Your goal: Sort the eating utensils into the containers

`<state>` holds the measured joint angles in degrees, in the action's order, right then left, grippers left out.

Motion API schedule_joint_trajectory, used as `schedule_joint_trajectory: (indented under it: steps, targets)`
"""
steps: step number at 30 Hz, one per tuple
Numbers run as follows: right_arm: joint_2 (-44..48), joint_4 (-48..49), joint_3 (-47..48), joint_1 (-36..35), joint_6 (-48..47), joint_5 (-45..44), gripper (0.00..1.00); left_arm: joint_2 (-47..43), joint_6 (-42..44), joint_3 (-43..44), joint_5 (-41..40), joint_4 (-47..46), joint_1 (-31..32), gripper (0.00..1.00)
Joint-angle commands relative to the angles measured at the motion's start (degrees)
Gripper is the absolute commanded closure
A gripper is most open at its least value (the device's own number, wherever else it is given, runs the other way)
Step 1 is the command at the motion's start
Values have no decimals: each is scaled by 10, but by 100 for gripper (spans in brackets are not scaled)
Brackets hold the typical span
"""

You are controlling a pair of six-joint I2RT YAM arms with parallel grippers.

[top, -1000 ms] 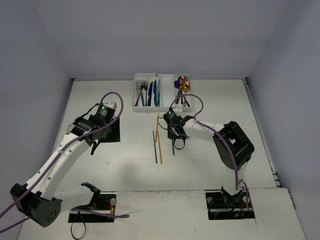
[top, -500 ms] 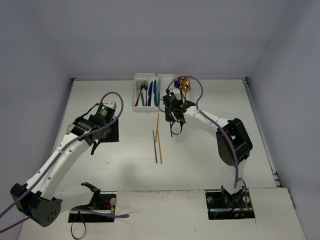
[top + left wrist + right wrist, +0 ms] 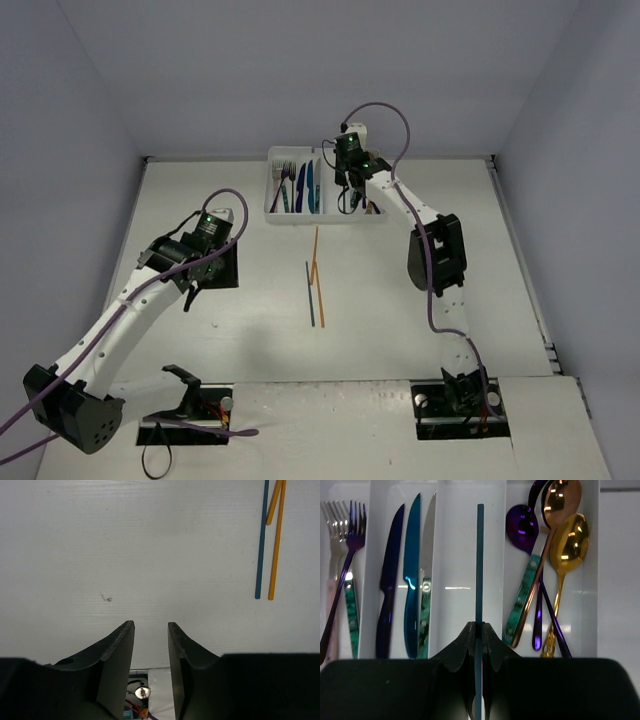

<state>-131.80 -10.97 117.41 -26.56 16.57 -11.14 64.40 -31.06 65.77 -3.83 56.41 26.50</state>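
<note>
Your white cutlery tray [image 3: 455,540] holds forks [image 3: 351,530] in its leftmost slot, knives [image 3: 412,555] in the next, and spoons [image 3: 560,510] (purple, copper, gold) in the rightmost. Your right hand [image 3: 475,630] is clamped on a teal chopstick [image 3: 479,570], which points away from it over the middle slot; you cannot tell whether it touches the tray. It runs on back between the fingers, out of view, and the hand's body cuts off the handles. Your left hand [image 3: 151,630] hangs narrowly parted, gripping nothing, over the surface [image 3: 150,540], well apart from a blue chopstick [image 3: 260,540] and two orange chopsticks [image 3: 276,540].
</note>
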Motion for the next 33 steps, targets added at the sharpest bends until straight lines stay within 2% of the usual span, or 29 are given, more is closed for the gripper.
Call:
schedule_joint_trajectory:
  steps: [1, 5, 7, 10, 11, 13, 16, 21, 27, 33]
  targets:
    - [-76, 17, 132, 10, -16, 1, 100, -13, -20, -1, 8, -11, -4, 70]
    - [-151, 31, 225, 15, -19, 12, 98, -27, -29, -10, 15, -10, -4, 70]
    - [-168, 43, 243, 18, -17, 20, 88, -32, -33, -15, 20, -10, -4, 70]
    - [-163, 50, 237, 21, -16, 19, 63, -38, -35, -19, 28, -11, -4, 70]
    - [-156, 52, 228, 21, -17, 17, 58, -38, -36, -20, 30, -12, -4, 70]
    - [-133, 56, 196, 21, -25, 13, 54, -34, -38, -18, 35, -13, -3, 68]
    - [-65, 58, 125, 21, -39, 3, 53, -13, -41, -11, 50, -17, -2, 58]
    - [91, 58, -35, 22, -62, -47, 53, 38, -61, 15, 49, -37, 33, 35]
    - [287, 58, -226, 38, -71, -71, 52, 133, -113, 54, 3, -65, 127, 32]
    - [487, 54, -432, 58, -32, -63, 47, 202, -162, 51, -17, -112, 172, 32]
